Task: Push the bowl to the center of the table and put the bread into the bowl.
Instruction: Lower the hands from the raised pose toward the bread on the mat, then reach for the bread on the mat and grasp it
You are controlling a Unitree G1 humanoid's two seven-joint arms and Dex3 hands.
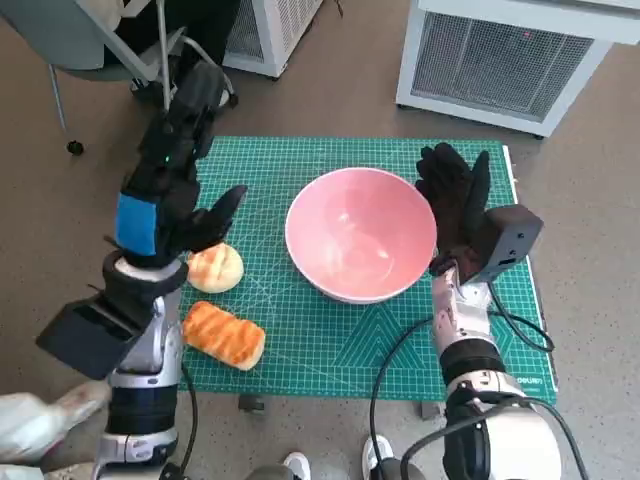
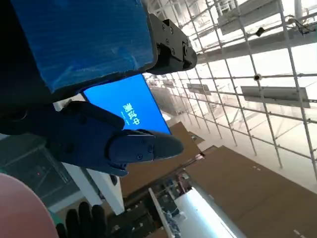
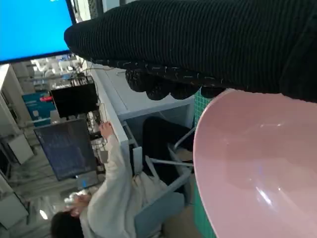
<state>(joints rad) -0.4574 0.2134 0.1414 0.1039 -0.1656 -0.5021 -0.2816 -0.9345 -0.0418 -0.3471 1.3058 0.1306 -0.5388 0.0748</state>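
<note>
Left hand (image 1: 165, 215) hovers empty, fingers spread, above round bread bun (image 1: 215, 268) | pink bowl (image 1: 361, 247) near mat's centre | right hand (image 1: 455, 205) flat-open beside its right rim, hovering | next: grasp bread.

Round pale bread roll (image 1: 216, 268) partly hidden under left hand (image 1: 165, 215). Pink plastic bowl (image 3: 257, 168) cut off by right wrist picture's edge; only sliver (image 2: 20, 210) shows in left wrist view. Right hand (image 1: 455, 200) is beside bowl's rim on its side.
</note>
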